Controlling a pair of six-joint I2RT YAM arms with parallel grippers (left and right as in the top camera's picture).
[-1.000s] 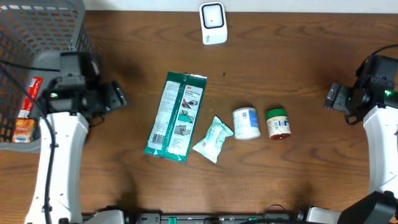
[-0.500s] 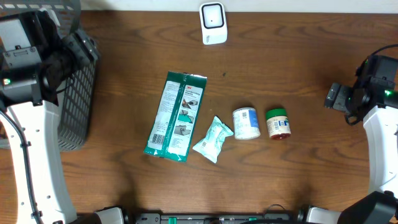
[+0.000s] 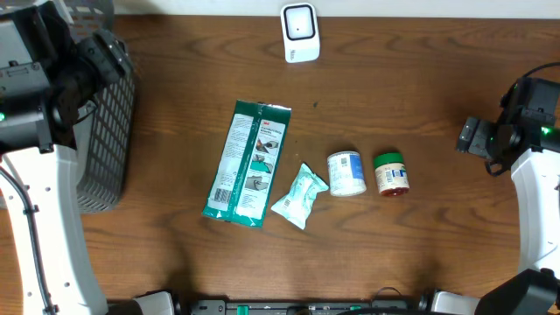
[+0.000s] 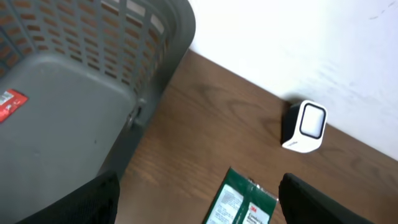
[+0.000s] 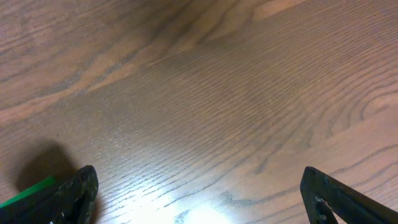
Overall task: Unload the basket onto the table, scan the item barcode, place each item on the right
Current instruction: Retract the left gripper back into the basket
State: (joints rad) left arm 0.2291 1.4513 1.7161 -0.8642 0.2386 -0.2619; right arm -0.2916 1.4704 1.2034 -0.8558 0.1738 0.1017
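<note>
My left claw (image 3: 114,54) hangs, jaws apart and holding nothing, over the grey basket (image 3: 105,131) at 10 o'clock; my right claw (image 3: 470,136), likewise spread, hovers at 3. Mid-worktop (image 3: 402,79) lie green packet (image 3: 248,163), pouch (image 3: 299,195), tub (image 3: 346,173), jar (image 3: 391,172); scanner (image 3: 300,33) at 12.

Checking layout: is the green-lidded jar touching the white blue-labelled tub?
No, bare wooden table shows between the green-lidded jar and the white blue-labelled tub.

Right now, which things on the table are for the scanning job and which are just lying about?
For the job: white scanner, green packet, small pouch, white tub, green-lidded jar.
Lying about, likely: grey basket, red-labelled item inside it.
</note>
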